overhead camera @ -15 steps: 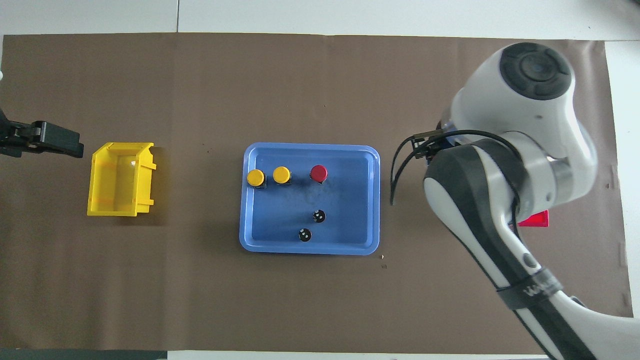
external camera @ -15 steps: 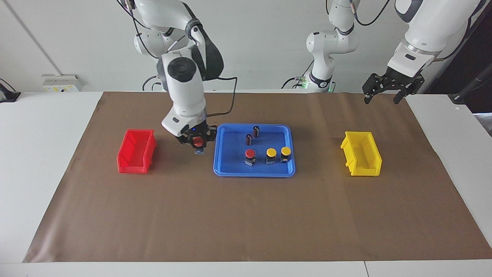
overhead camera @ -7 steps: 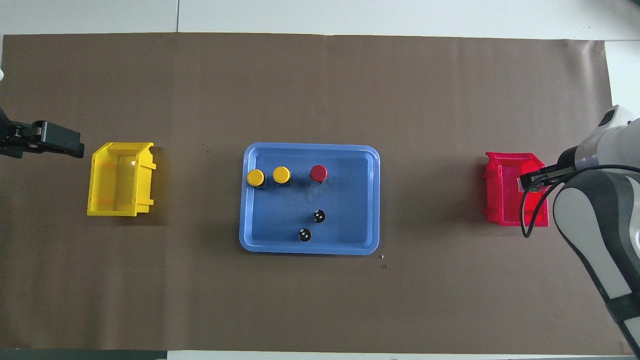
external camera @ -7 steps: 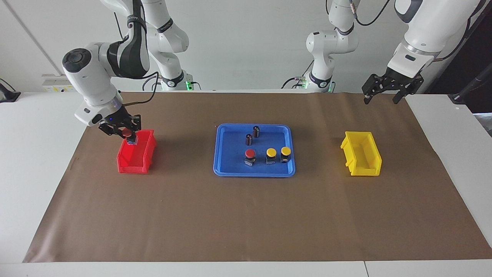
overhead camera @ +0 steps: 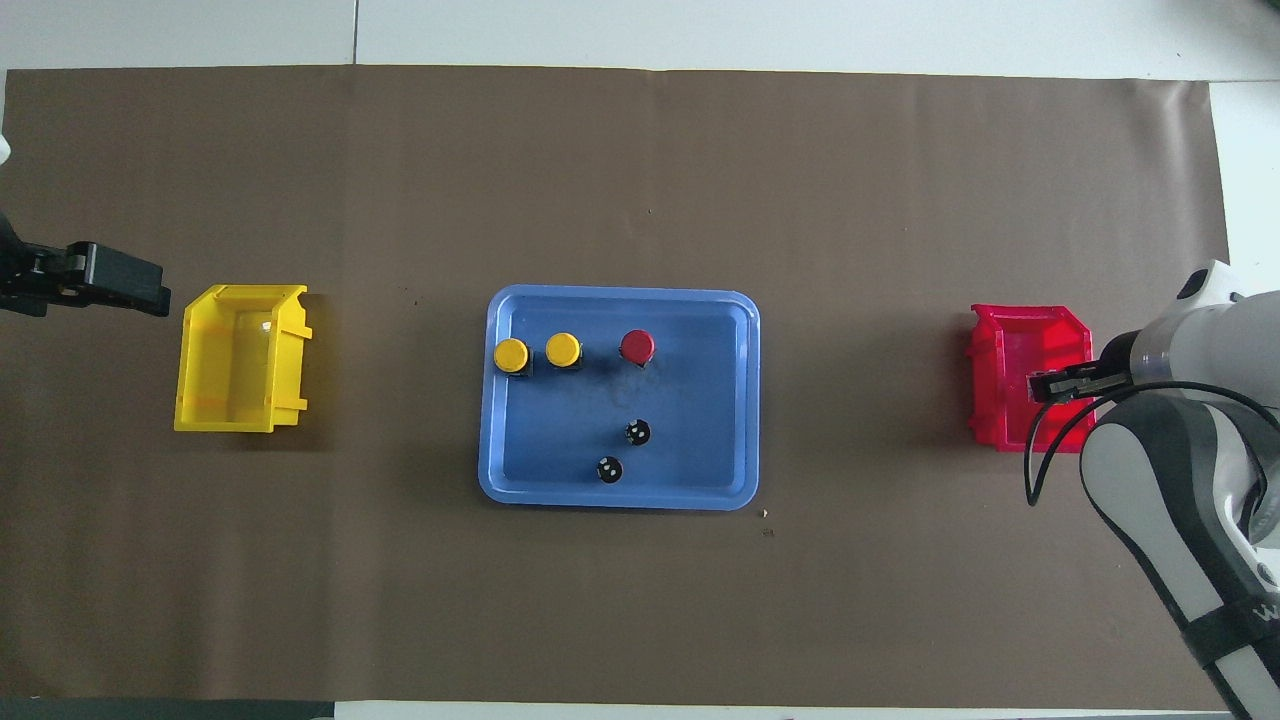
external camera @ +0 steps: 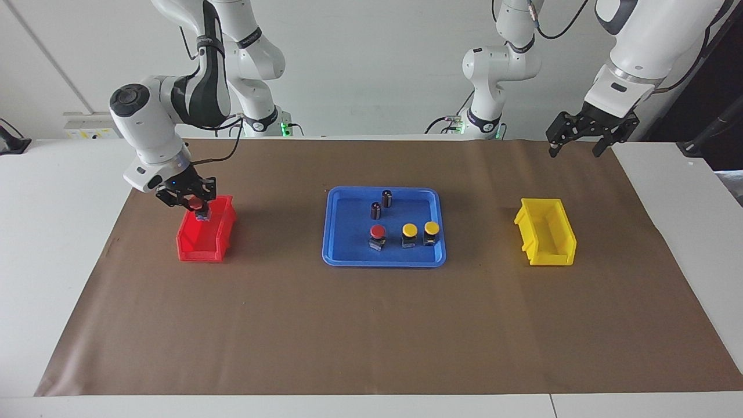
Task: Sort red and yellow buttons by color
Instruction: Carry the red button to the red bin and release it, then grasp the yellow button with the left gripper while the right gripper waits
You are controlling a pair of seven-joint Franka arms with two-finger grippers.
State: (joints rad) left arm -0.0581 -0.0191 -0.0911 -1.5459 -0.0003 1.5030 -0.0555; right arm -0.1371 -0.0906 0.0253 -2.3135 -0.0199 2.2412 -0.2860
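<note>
My right gripper (external camera: 200,212) is shut on a red button (external camera: 197,204) and holds it over the red bin (external camera: 200,251), above the middle. In the overhead view the right gripper (overhead camera: 1064,384) sits over the red bin (overhead camera: 1005,330) and hides that button. The other red button (external camera: 378,232) and two yellow buttons (external camera: 410,231) (external camera: 431,228) stand in a row in the blue tray (external camera: 383,263). My left gripper (external camera: 577,139) is open and empty, waiting in the air by the yellow bin (external camera: 551,255).
Two dark silver-topped cylinders (external camera: 376,210) (external camera: 387,198) stand in the tray, nearer the robots than the buttons. The yellow bin (overhead camera: 240,357) is at the left arm's end, the red bin at the right arm's end. A brown mat (external camera: 371,325) covers the table.
My right gripper carried the red button from beside the blue tray to over the red bin, then shifted a little further over it. The left arm has not moved.
</note>
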